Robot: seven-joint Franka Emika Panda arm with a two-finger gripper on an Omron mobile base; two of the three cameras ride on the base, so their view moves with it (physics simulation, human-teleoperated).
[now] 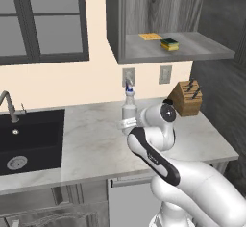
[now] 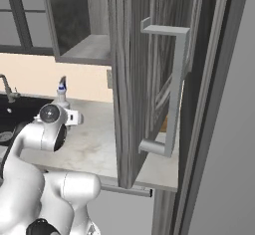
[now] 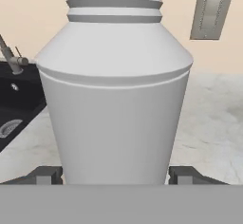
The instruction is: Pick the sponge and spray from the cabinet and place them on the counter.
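Observation:
The spray [image 1: 129,107] stands upright over the counter [image 1: 96,146], just right of the sink. My gripper [image 1: 129,123] is shut on its lower body. In the hand view the pale bottle [image 3: 114,99] sits between the fingertips [image 3: 47,175], which press against its two sides; its base is hidden. From the right base view its blue-tipped nozzle [image 2: 62,87] rises behind my wrist. The sponge [image 1: 169,44], yellow with a green top, lies on the shelf of the open cabinet [image 1: 202,53], above and to the right of the gripper.
A flat yellow cloth [image 1: 150,36] lies on the shelf left of the sponge. A knife block [image 1: 188,98] stands on the counter at the right. The black sink [image 1: 29,139] with its faucet [image 1: 7,103] is at the left. The open cabinet door [image 2: 144,79] hangs close on the right.

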